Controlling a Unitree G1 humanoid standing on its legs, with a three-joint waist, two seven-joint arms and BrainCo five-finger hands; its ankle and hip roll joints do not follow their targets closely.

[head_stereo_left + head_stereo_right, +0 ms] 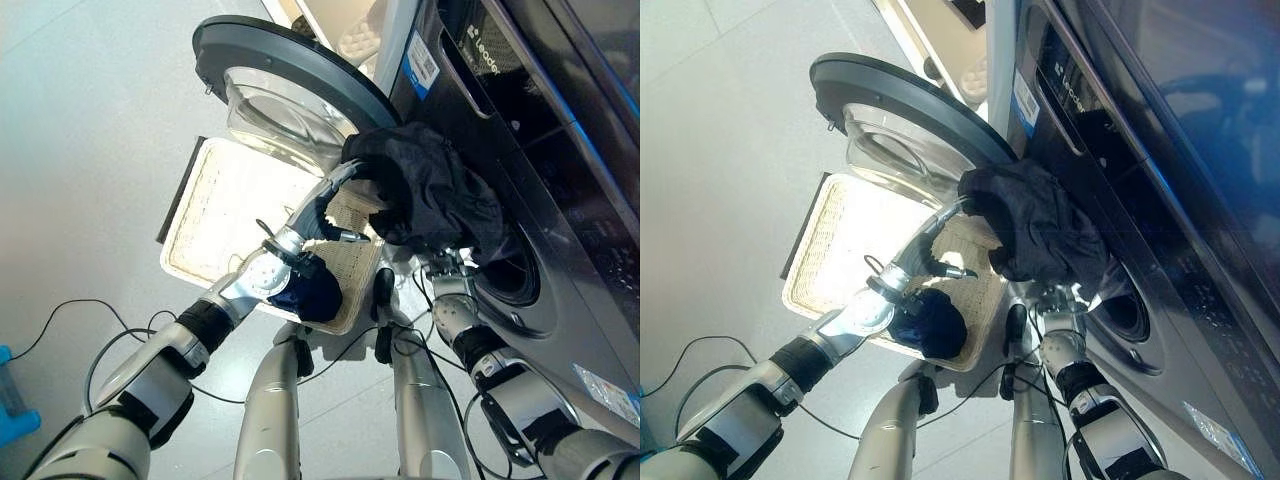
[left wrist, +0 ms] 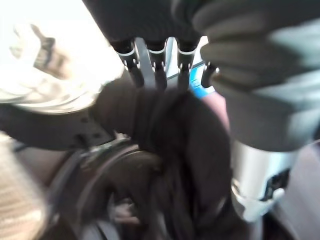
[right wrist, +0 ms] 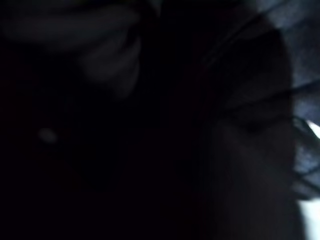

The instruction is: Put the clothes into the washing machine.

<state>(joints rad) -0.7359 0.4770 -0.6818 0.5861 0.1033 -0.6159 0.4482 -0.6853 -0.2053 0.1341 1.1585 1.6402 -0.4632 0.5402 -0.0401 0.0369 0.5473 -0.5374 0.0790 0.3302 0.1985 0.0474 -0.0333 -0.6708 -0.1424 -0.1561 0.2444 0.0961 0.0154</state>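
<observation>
Over on the left, a pale woven laundry basket (image 1: 215, 215) sits on the light floor (image 1: 90, 120), its rim just as pale. A dark blue garment (image 1: 312, 293) lies bunched at the basket's near corner, close to the robot's left forearm. Just past the basket, the washing machine door (image 1: 290, 75) stands swung wide open, its grey ring and clear bowl facing the basket.

The left robot hand (image 2: 150, 60) reaches up from the basket side toward the machine's opening. In its own wrist view the silver fingers (image 2: 160, 70) run straight out and their dark tips sink into a black garment (image 1: 430, 190); I cannot tell whether they are curled round the cloth or simply pressed against it.

That black garment is a crumpled heap held up by the right hand in front of the drum (image 1: 515, 270) opening, part of it spilling outward toward the door and part lying against the dark front of the washing machine (image 1: 560, 150).

To the right and below the cloth, the right arm rises toward the same opening. The right robot hand (image 1: 450, 268) sits just under the black garment at the lower edge of the drum mouth; its fingers are hidden by the fabric, so its state cannot be made out.
</observation>
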